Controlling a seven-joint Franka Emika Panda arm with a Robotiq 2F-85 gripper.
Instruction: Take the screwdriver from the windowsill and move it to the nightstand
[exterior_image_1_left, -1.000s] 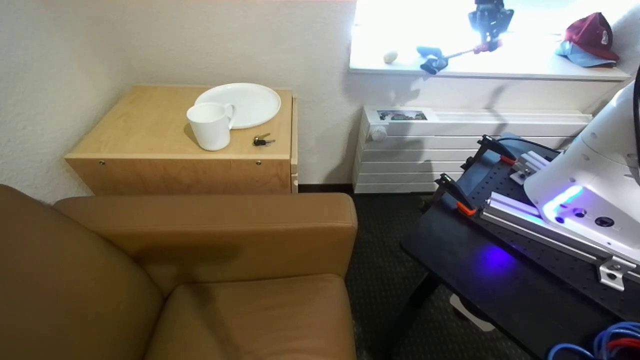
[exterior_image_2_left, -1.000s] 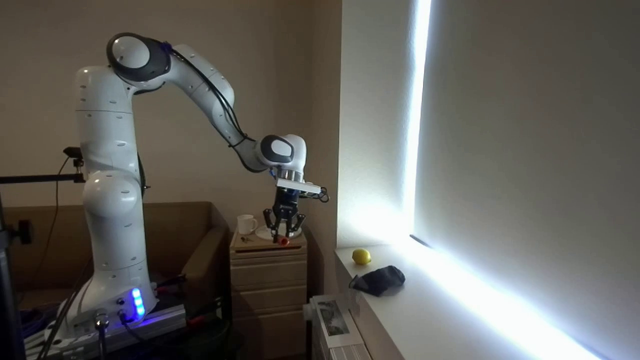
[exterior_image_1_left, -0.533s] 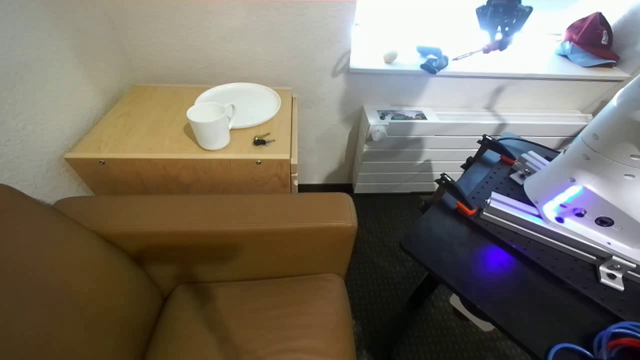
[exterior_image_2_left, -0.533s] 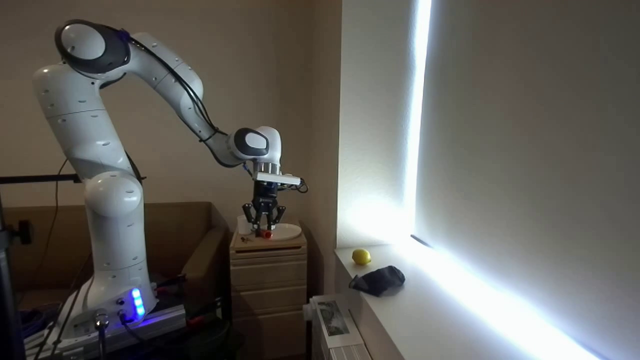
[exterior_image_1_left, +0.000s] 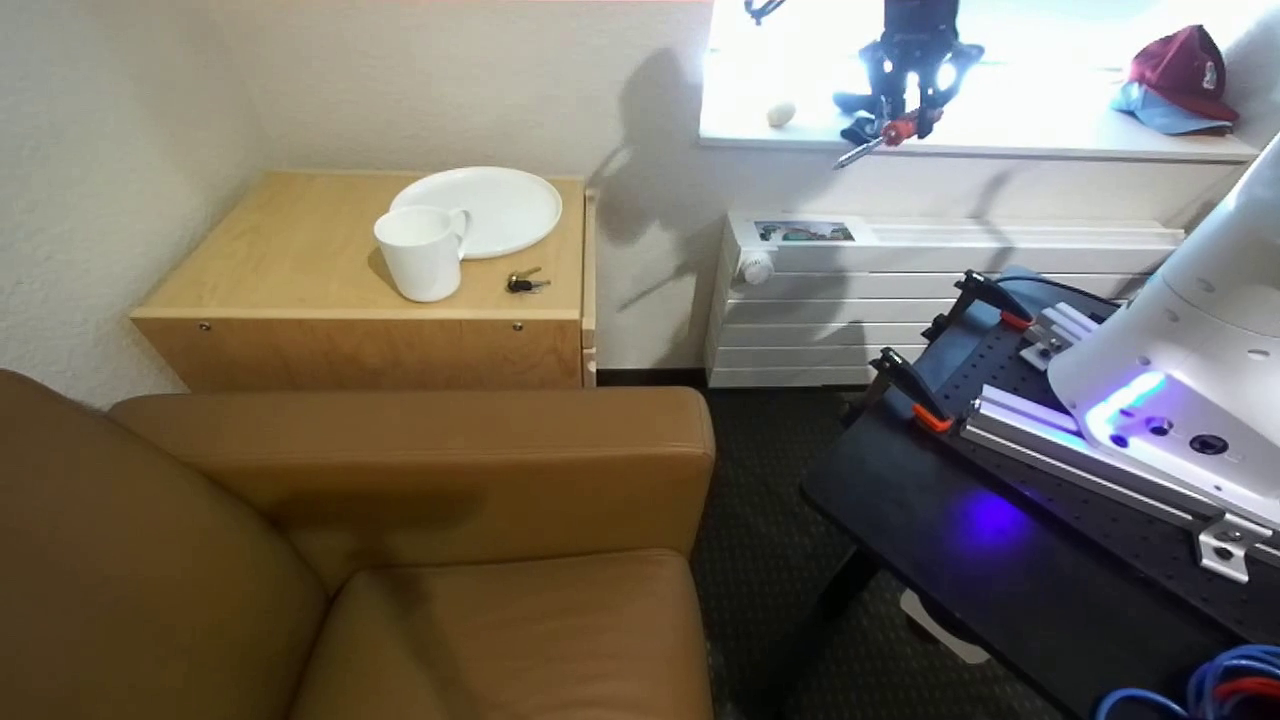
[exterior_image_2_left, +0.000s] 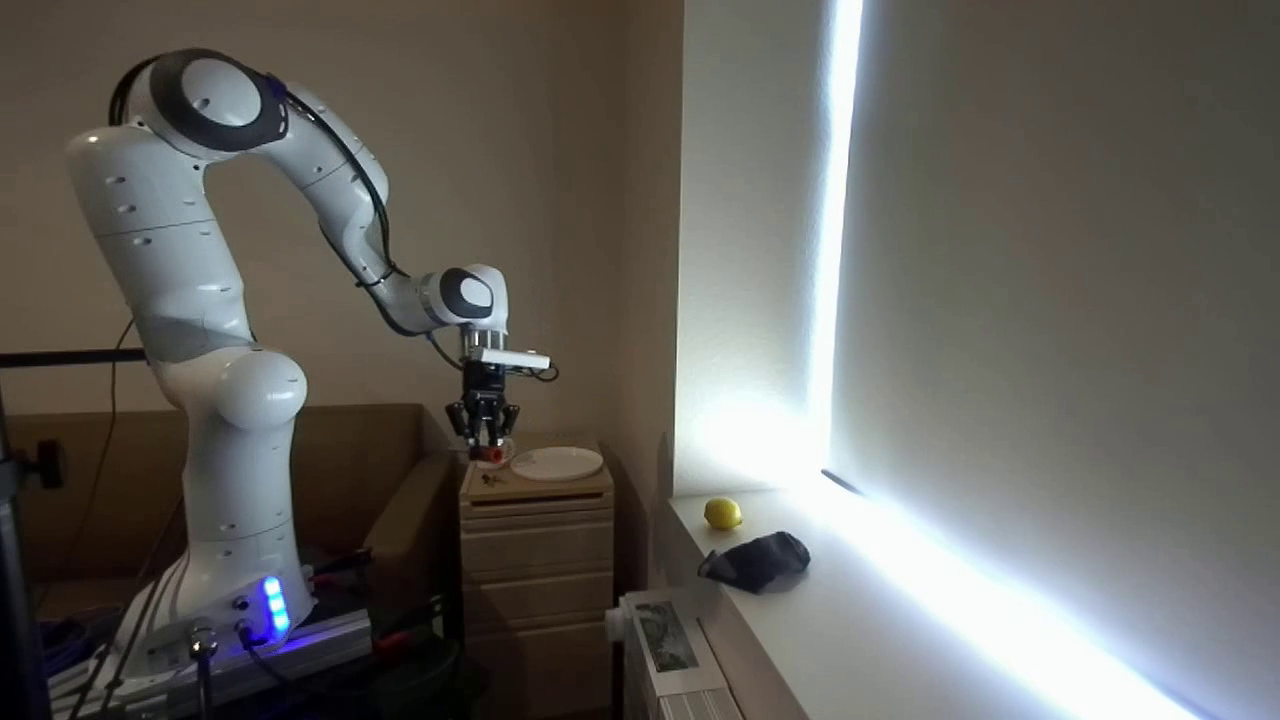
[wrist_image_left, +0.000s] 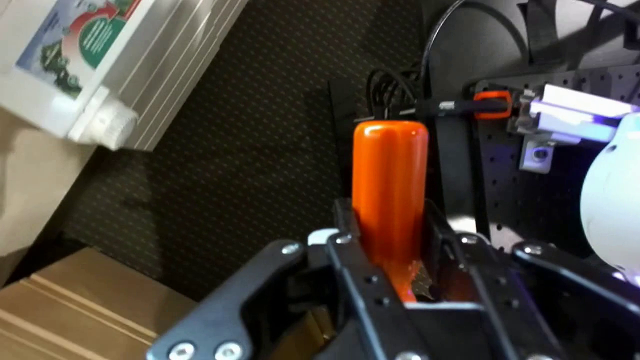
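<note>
Wrist view shows the grip best: gripper (wrist_image_left: 389, 215) has two fingers (wrist_image_left: 362, 280) pinching the screwdriver (wrist_image_left: 390, 175) by its orange handle, butt toward 12 o'clock, carpet (wrist_image_left: 300, 50) below. The metal shaft (exterior_image_1_left: 860, 152) shows only in an exterior view, tip angled down to 8 o'clock. So the screwdriver is in midair, off the windowsill (exterior_image_2_left: 850, 650), well apart from the nightstand (exterior_image_1_left: 290, 250). Maroon cap (exterior_image_1_left: 1185, 75) at 2 o'clock, also only in an exterior view. Lemon (exterior_image_2_left: 722, 514) reads yellow in an exterior view, at 5 o'clock, dark cloth (exterior_image_2_left: 757, 562) near it; elsewhere glare bleaches it pale.

Windowsill is white, bright glare across it. White radiator (exterior_image_1_left: 780, 310) under it, picture label (exterior_image_1_left: 804, 231) on top. Nightstand at 10 o'clock, light wood: white mug (exterior_image_1_left: 420, 260), white plate (exterior_image_1_left: 505, 205) at the mug's 2 o'clock, keys (exterior_image_1_left: 525, 283) at its 4 o'clock; I can't tell if mug and plate touch. Brown sofa (exterior_image_1_left: 500, 440) at 8, black table (exterior_image_1_left: 880, 510) at 4, white arm (exterior_image_2_left: 180, 260) standing on it.

Count from here: one gripper, one screwdriver, one mug, one plate, one cap, one lemon, one cloth, one sofa, two orange-ended clamps (exterior_image_1_left: 932, 418) at the table edge; keys too small to number.
</note>
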